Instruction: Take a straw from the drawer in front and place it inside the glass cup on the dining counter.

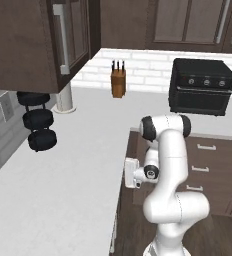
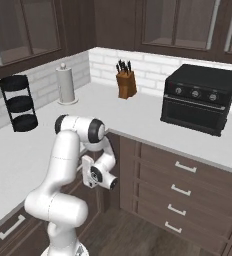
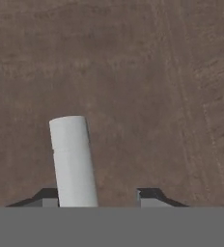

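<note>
Finding no readable text, label, brand, number or sign anywhere; showing only unmarked knobs on the black oven [image 2: 200,98] at upper right.

1 wooden knife block [image 2: 126,83] w/ dark handles sticking up, approx 3–4, too small to count for sure. 1 black countertop toaster oven [image 2: 200,98], 3 knobs on its front. 1 white paper-towel roll on a stand [image 2: 67,85]. 1 black 3-tier round rack [image 2: 19,103]. 1 white L-shaped worktop [image 2: 138,117]. Dark-brown lower drawer fronts w/ silver bar handles [image 2: 178,189]: 4 stacked in right base view, 3 handles visible in left base view. 1 pale cylinder [image 3: 73,160] over brown wood surface in hand view. 2 dark fingertips [image 3: 150,195] at bottom there.
</note>
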Tool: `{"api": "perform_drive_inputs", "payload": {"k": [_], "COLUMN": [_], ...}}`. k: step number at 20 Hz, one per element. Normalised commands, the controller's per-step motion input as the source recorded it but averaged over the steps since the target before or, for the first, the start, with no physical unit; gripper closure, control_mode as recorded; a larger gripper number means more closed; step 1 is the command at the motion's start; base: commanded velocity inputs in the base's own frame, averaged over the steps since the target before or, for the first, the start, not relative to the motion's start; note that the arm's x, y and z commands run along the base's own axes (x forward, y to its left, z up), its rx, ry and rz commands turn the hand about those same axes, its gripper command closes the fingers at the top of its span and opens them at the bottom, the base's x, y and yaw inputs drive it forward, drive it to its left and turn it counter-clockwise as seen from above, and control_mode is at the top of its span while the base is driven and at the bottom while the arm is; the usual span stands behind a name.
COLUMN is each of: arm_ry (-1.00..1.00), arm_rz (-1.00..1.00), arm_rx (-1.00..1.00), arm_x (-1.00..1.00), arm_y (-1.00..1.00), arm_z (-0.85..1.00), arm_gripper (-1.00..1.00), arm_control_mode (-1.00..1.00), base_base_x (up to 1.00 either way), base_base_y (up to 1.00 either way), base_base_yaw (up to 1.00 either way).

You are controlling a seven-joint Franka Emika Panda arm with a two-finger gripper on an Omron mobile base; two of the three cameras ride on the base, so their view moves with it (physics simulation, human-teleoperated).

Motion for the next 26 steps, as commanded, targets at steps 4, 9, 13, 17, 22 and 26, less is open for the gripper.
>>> {"api": "perform_drive_inputs", "payload": {"k": [4,9,13,17,22,26], "arm_ry": [-0.06,-0.07,-0.05,-0.01,0.00,0.00], "arm_rz": [0.00,0.00,0.00,0.00,0.00,0.00], "arm_rx": [0.00,0.00,-0.01,-0.03,-0.06,-0.10], "arm_x": [-0.33,-0.42,-0.41,-0.31,-0.16,-0.15], "arm_y": [-0.31,-0.67,-1.00,-1.00,-1.00,-0.94], "arm_z": [0.07,0.17,0.20,0.21,0.20,0.11], "arm_gripper": [1.00,1.00,1.00,1.00,1.00,-1.00], "arm_control_mode": [-1.00,-1.00,-1.00,-1.00,-1.00,-1.00], "base_base_x": [0.00,0.00,0.00,0.00,0.00,0.00], "base_base_y": [0.00,0.00,0.00,0.00,0.00,0.00], "base_base_yaw": [0.00,0.00,0.00,0.00,0.00,0.00]}}
